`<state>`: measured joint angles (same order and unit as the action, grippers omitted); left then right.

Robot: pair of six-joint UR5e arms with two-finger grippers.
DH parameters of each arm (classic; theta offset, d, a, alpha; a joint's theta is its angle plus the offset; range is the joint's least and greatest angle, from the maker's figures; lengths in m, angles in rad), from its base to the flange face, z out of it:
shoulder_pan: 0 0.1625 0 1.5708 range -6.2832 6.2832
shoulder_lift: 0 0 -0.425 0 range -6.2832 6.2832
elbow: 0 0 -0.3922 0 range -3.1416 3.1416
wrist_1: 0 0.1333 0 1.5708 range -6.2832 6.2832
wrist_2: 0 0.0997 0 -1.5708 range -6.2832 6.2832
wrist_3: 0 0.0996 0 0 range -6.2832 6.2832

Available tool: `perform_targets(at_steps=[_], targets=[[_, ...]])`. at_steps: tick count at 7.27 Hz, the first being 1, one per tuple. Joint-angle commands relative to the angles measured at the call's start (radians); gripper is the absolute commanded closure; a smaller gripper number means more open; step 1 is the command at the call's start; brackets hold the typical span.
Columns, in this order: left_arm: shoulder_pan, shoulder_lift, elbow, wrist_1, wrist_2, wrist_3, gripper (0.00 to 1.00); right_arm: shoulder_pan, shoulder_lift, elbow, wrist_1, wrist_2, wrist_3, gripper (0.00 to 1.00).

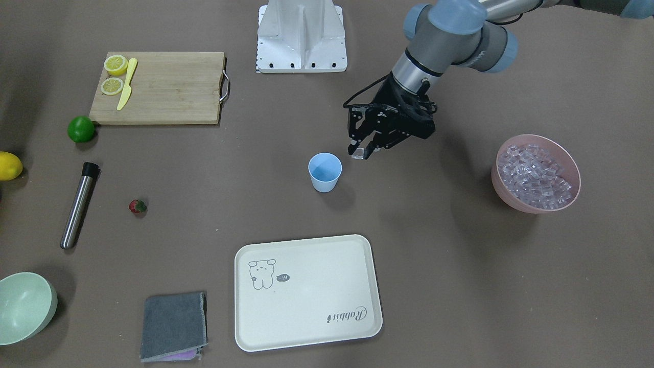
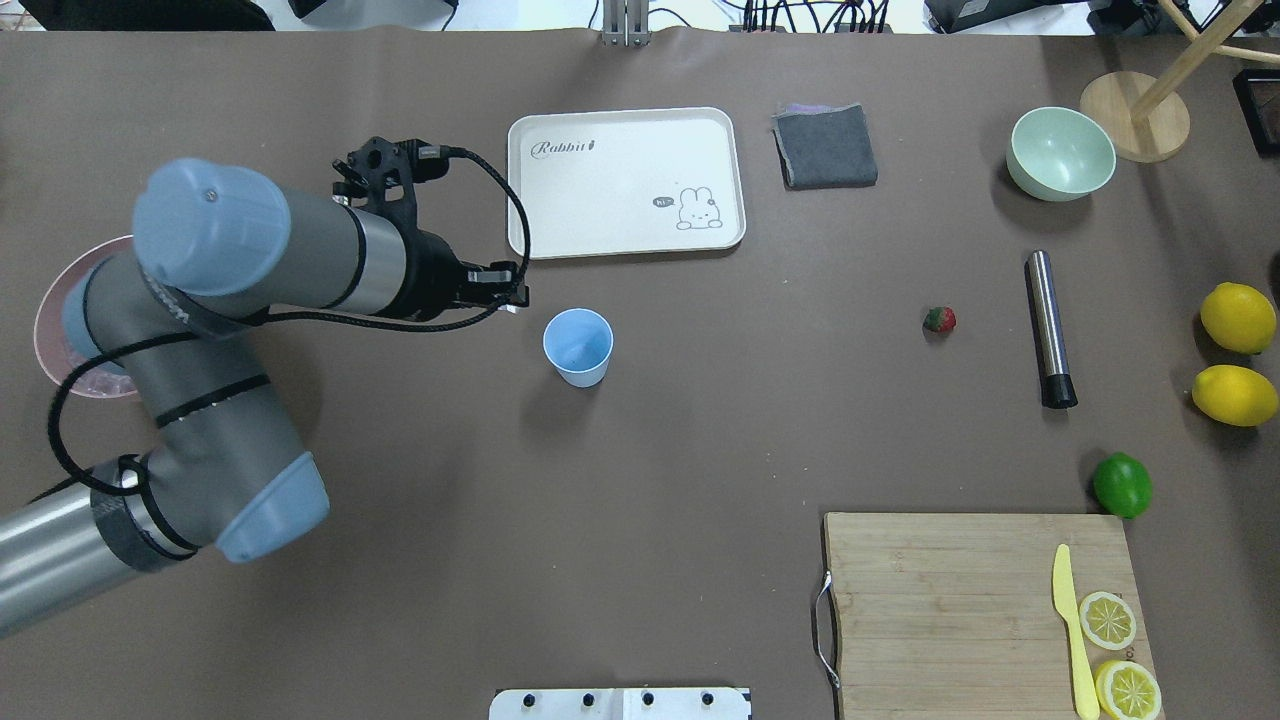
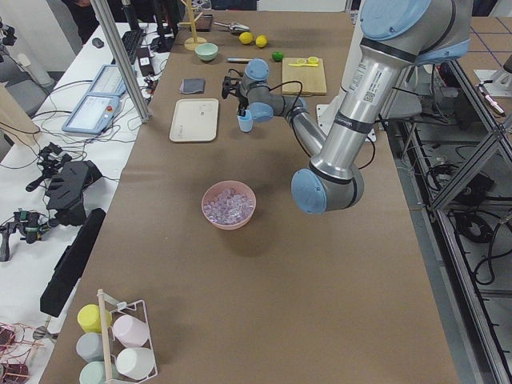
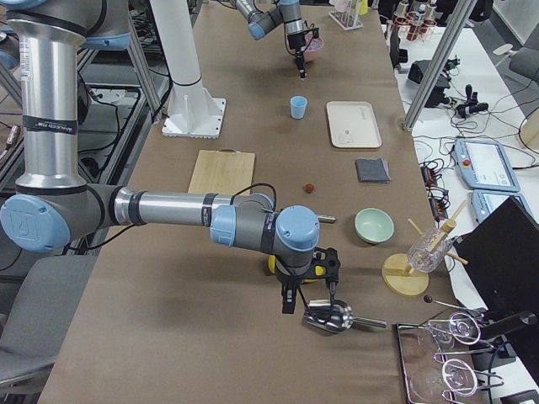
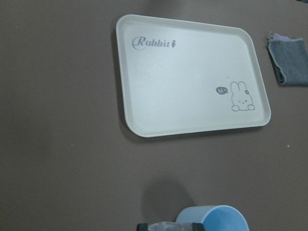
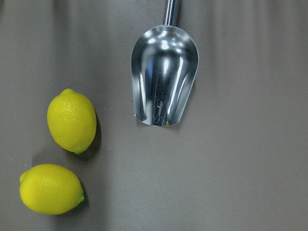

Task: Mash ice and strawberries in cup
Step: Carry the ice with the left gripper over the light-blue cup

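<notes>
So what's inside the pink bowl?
The round pink plastic bowl is heaped with small clear ice cubes, many alike, nearly up to its rim. They cover the bottom, so whether anything else lies under them cannot be seen.

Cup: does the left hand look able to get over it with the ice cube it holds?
Probably yes. The left hand, shut on an ice cube, hangs close beside the cup; the cup stands upright, mouth open, with only bare table between them.

The wrist view's bottom edge cuts off the ice cube (image 5: pixel 165 225) between the left gripper's (image 1: pixel 364 152) jaws and the cup (image 5: pixel 219 220) beside them.
</notes>
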<state>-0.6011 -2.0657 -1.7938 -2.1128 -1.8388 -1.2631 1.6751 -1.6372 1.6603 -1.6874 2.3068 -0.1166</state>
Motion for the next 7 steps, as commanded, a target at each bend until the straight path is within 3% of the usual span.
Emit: perform_targets(at_steps=[1,5,7], targets=[[0.093,-0.022,0.022,-0.042,0.107,-0.022,1.0,0.0,-0.003,-0.001,0.0,-0.001,0.0,0.0],[0.09,-0.063,0.089,-0.05,0.11,-0.021,1.0,0.0,-0.01,0.006,0.002,-0.004,-0.002,0.0],[0.09,-0.067,0.131,-0.094,0.154,-0.018,1.0,0.0,-0.016,0.006,0.002,-0.009,-0.002,0.0]])
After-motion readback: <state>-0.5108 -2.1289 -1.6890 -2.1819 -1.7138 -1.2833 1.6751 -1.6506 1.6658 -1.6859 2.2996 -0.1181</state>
